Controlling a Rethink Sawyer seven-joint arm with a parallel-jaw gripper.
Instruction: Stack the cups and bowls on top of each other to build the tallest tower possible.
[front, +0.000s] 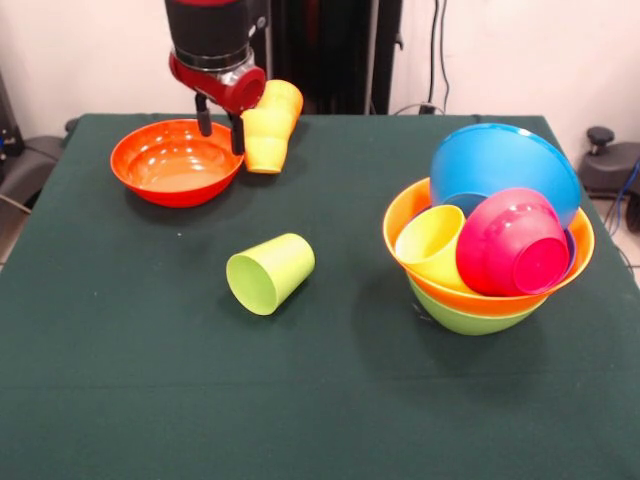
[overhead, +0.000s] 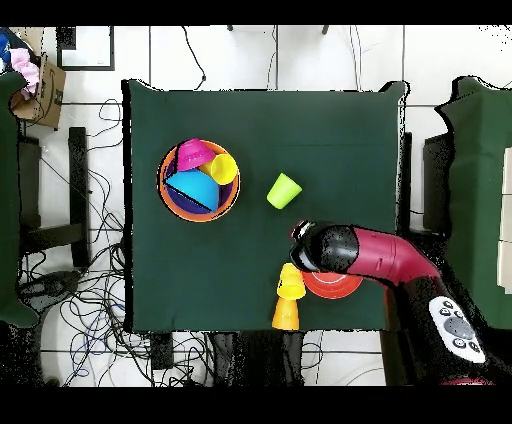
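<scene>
Two cups sit nested at upper left of the front view, a yellow cup (front: 266, 138) w/ an orange cup (front: 283, 98) behind it, lying tilted just beside the red-orange bowl (front: 176, 162). You'll likely find them light, stiff, thin-walled plastic and glossy, so slippery; judge the rim or tapered wall the best place to pinch, and expect them to skate or roll if nudged. The gripper (front: 220, 118) hangs in the air on the near side of bowl and cups, standing open, both fingers clear of the yellow cup.

Mid-frame a lime green cup (front: 270, 272) lies on its side, mouth toward the camera, free to roll.

At right the tower (front: 488, 240) so far: large orange bowl (front: 405, 215) nested in a lime green bowl (front: 460, 318), holding a blue bowl (front: 500, 160) tipped up, a magenta-red bowl (front: 512, 245) on its side, and another yellow cup (front: 432, 245). Loose pile, prob. unstable.

All rest on the green table (front: 120, 380).
</scene>
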